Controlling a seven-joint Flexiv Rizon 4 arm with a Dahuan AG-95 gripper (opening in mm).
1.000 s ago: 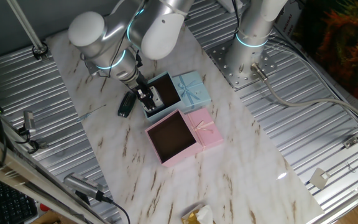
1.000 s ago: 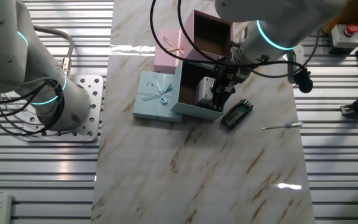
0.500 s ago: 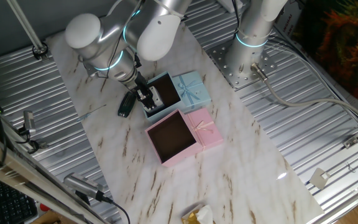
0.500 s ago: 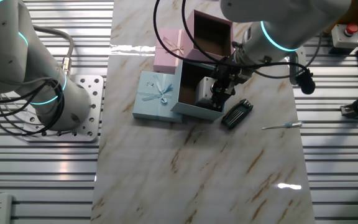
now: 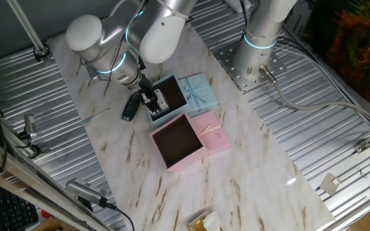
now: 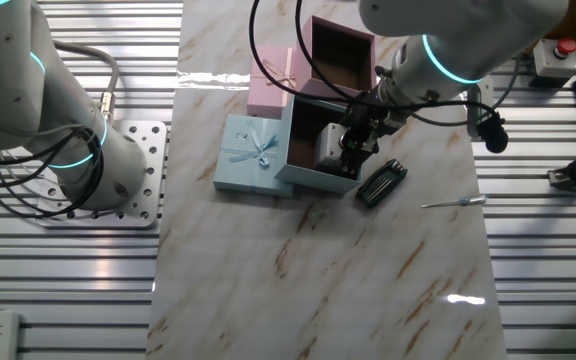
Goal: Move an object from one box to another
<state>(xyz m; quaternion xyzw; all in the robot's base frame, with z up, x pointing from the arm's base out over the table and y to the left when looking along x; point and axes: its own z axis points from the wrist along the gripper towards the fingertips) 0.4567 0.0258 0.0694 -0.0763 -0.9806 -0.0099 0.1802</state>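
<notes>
The light blue box (image 5: 170,96) stands open with its bowed lid (image 5: 198,90) beside it. The small white-grey block (image 6: 327,151) lies inside the blue box (image 6: 315,150); its green button does not show. My gripper (image 6: 353,152) reaches down into the blue box at the wall away from the lid, right beside the block. It also shows in the one fixed view (image 5: 151,99), with the block (image 5: 162,101) just to its right. I cannot tell how the jaws stand or whether they grip the block. The pink box (image 5: 178,140) is open, showing only its dark brown lining, with its lid (image 5: 212,133) beside it.
A slim black gadget (image 6: 380,183) lies on the marble table just outside the blue box, by the gripper. A thin screwdriver (image 6: 453,202) lies further out. A second arm's base (image 6: 88,170) stands on a metal plate beside the table.
The arm's upper links have shifted slightly. The gripper stays in the blue box beside the block; boxes and block have not moved.
</notes>
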